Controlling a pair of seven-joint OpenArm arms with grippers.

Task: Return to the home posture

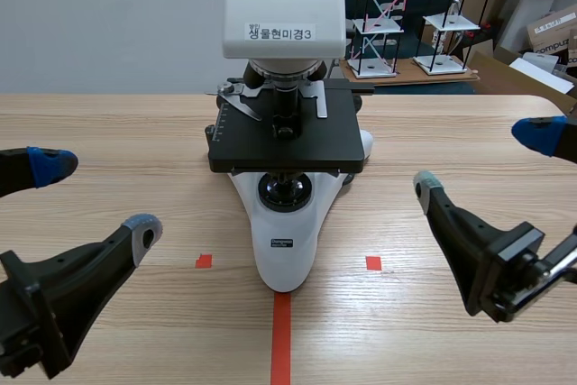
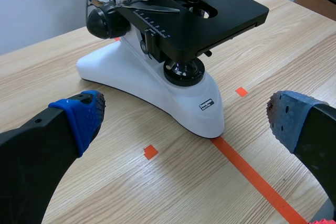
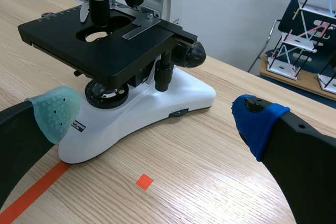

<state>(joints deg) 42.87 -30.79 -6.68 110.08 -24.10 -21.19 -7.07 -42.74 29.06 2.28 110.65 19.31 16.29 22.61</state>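
Left gripper [image 1: 95, 200] and right gripper [image 1: 485, 161] gape wide, holding nothing. The microscope [image 1: 284, 250] stands between them, untouched, which suits a home posture.

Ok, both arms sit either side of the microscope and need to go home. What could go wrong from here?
1. The left end effector and right end effector are both open and low, flanking the microscope. A path that swings inward could clip or shove its base.
2. The black stage overhangs the base on both sides. A finger lifting close beside it might catch the edge and tip or turn the instrument.
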